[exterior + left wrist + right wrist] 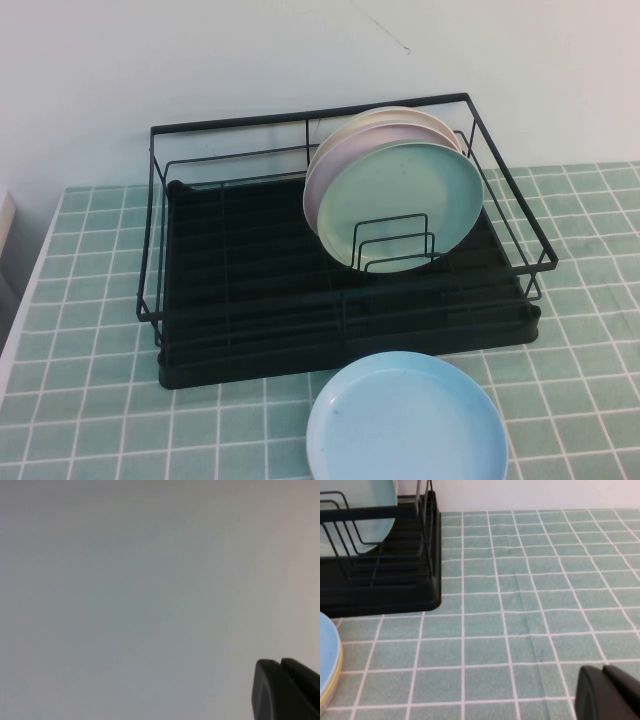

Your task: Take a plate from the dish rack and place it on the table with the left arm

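Observation:
The mint-green plate (405,205) stands on edge at the front of a row of plates in the right half of the black dish rack (250,290), leaning against the wire dividers. It also shows in the right wrist view (365,510), behind the rack's wires (380,580). Neither arm shows in the high view. My left gripper (281,664) is shut and empty, facing only a bare pale wall. My right gripper (603,670) is shut and empty, low over the tiled table (520,605) to the right of the rack.
A pale pink plate (322,170) and a cream plate (400,116) stand behind the mint one. A sky-blue plate (405,425) lies flat on a yellowish plate on the table (90,400) in front of the rack; its edge shows in the right wrist view (326,655).

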Robot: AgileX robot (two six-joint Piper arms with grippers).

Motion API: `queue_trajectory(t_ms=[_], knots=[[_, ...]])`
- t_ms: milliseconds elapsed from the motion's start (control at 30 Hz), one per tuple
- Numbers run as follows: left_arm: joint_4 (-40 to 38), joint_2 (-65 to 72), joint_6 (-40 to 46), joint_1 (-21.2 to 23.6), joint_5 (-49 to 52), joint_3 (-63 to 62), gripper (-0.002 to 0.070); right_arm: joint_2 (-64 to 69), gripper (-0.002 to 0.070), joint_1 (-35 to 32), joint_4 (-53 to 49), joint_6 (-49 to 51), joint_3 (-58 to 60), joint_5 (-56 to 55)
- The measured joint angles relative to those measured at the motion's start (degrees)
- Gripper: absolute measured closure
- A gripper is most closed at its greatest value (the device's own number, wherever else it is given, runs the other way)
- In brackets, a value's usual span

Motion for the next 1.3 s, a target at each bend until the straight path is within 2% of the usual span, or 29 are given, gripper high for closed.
queue_trajectory(t_ms=[100,233,367,567,667,733,833,1000,1200,1300], knots=[[2.01,0.00,-1.92,0.00,3.67,-6.44,0.0678,0.00,0.0678,0.00,0.00,0.00,0.00,0.00],[6.84,0.47,-4.17,0.00,17.72,-19.40,0.0678,0.00,0.0678,0.00,0.00,0.00,0.00,0.00],[8.08,5.98,-6.20,0.00,32.40,-32.48,0.0678,0.00,0.0678,0.00,0.00,0.00,0.00,0.00],[8.05,18.79,-6.43,0.00,60.22,-45.63,0.0678,0.00,0.0678,0.00,0.00,0.00,0.00,0.00],[5.42,26.97,-3.58,0.00,74.66,-50.84,0.0678,0.00,0.0678,0.00,0.00,0.00,0.00,0.00],[1.29,32.34,3.86,0.00,82.56,-53.51,0.0678,0.00,0.0678,0.00,0.00,0.00,0.00,0.00],[-7.51,38.73,18.19,0.00,86.95,-54.97,0.0678,0.00,0.0678,0.00,0.00,0.00,0.00,0.00],[-25.66,46.90,35.67,0.00,84.44,-55.07,0.0678,0.00,0.0678,0.00,0.00,0.00,0.00,0.00],[-50.69,55.28,62.71,0.00,84.09,-55.87,0.0678,0.00,0.0678,0.00,0.00,0.00,0.00,0.00],[-56.59,60.10,68.54,0.00,86.75,-57.85,0.0678,0.00,0.0678,0.00,0.00,0.00,0.00,0.00]])
